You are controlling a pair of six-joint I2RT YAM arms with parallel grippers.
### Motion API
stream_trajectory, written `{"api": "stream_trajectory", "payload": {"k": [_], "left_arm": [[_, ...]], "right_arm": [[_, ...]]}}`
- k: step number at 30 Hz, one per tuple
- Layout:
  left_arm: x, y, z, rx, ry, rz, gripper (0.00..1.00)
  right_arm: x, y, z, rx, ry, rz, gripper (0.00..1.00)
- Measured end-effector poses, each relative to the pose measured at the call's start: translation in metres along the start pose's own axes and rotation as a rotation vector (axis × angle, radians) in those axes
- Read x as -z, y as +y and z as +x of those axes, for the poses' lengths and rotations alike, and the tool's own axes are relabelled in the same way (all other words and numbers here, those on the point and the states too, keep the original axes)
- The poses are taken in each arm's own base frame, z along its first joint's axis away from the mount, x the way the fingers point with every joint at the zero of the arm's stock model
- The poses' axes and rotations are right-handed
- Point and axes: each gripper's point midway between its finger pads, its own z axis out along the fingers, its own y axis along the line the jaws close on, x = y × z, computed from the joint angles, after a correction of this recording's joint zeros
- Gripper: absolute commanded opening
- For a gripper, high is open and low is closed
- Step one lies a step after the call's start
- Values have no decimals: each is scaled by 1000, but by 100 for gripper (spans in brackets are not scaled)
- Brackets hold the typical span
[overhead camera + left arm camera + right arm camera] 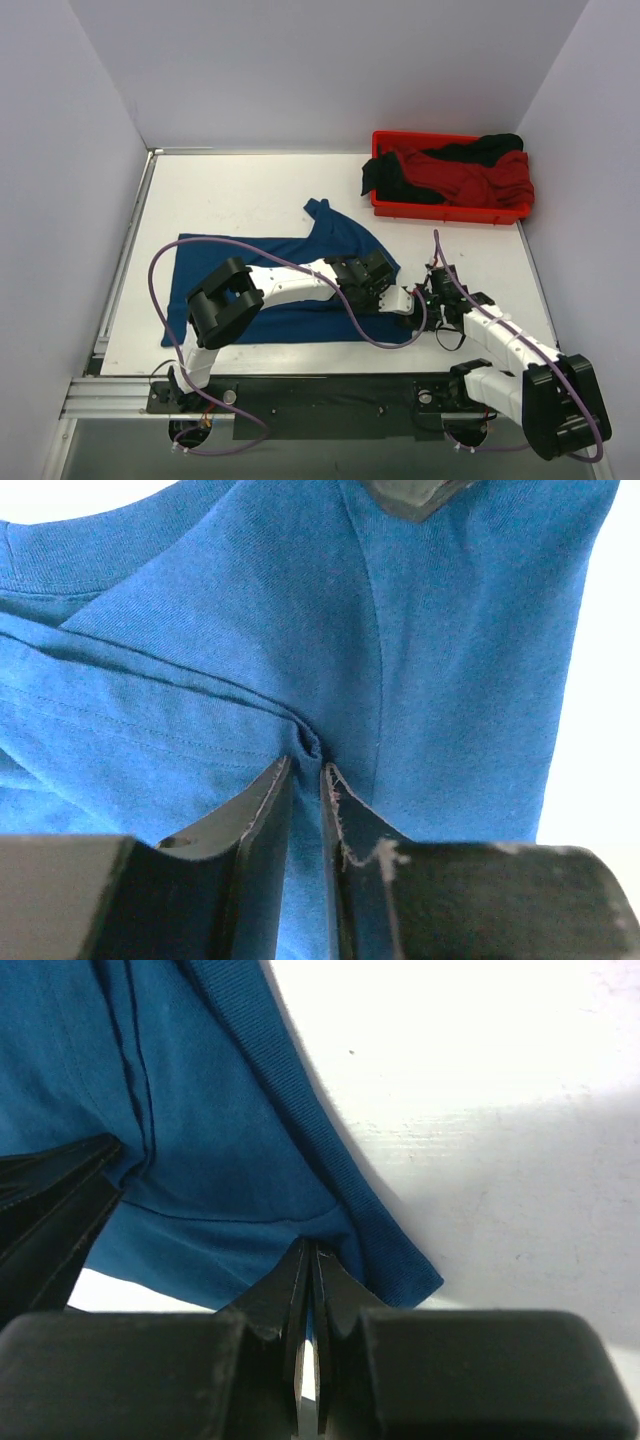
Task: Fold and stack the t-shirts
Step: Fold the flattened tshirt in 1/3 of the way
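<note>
A navy-blue t-shirt [210, 265] lies spread on the white table [240, 190], with one part bunched up toward the back at the middle. Both grippers meet at its near right corner. My left gripper [400, 300] is closing its jaws on a raised fold of the blue cloth [300, 610]; in the left wrist view the gripper [305, 765] has cloth between its fingers. My right gripper [428, 292] is shut on the shirt's edge; in the right wrist view the gripper [312, 1248] grips the blue cloth [200, 1140] beside a ribbed hem. Red [470, 175] and black [395, 180] t-shirts lie heaped in a tray.
The red plastic tray [450, 208] stands at the back right of the table. White walls enclose the table on the left, back and right. Purple cables loop along both arms. Bare table [480, 1110] shows to the right of the shirt.
</note>
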Motion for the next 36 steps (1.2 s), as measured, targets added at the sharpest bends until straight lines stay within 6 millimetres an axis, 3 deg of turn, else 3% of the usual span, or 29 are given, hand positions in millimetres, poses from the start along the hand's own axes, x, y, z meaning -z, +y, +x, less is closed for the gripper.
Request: {"api": "stream_trajectory", "payload": {"k": [3,4,5,12,17,26,33,36], "left_arm": [[0,4,-1,-11,-1,-15,12],[0,5,-1,-15,-3,-17,0],[1,6,-1,-18,-6,-19,0],[6,11,3,24,-15,-28,0],[25,38,10,139,-60,-57,0],[47,101,59,413,-103,-145,0],[49,120,94,568,-91,-201,0],[47,120,98,592,-87,-208,22]], "right_arm": [[1,-3,1,2,-30,-5,0],[1,-4,1,-2,-38,-9,0],[1,-4,1,-4,-45,-12,0],[0,-4,1,-31,-63,-20,0],[-1,-4,1,-42,-59,-18,0],[-3,-4,1,-51,-49,-11,0],[-3,-2,0,-52,-44,-12,0],[-4,-2,0,-54,-43,-11,0]]}}
